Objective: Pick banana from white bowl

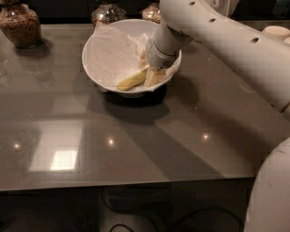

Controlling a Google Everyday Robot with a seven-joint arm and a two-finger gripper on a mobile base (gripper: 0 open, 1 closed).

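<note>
The white bowl (pixel 106 52), lined with crumpled white paper, stands at the back middle of the grey table. The yellow banana (pixel 130 81) lies inside it against the near rim, with one end pointing left. My gripper (pixel 150 75) reaches down into the bowl from the right and sits right at the banana's right end, covering that end. The white arm (pixel 217 36) crosses the upper right of the view and hides the bowl's right rim.
A glass jar with brown contents (pixel 20 25) stands at the back left. Two more jars (pixel 106 11) (pixel 152 11) stand behind the bowl. A stack of small beige bowls (pixel 276 31) is at the far right. The table's front edge (pixel 127 183) runs across below.
</note>
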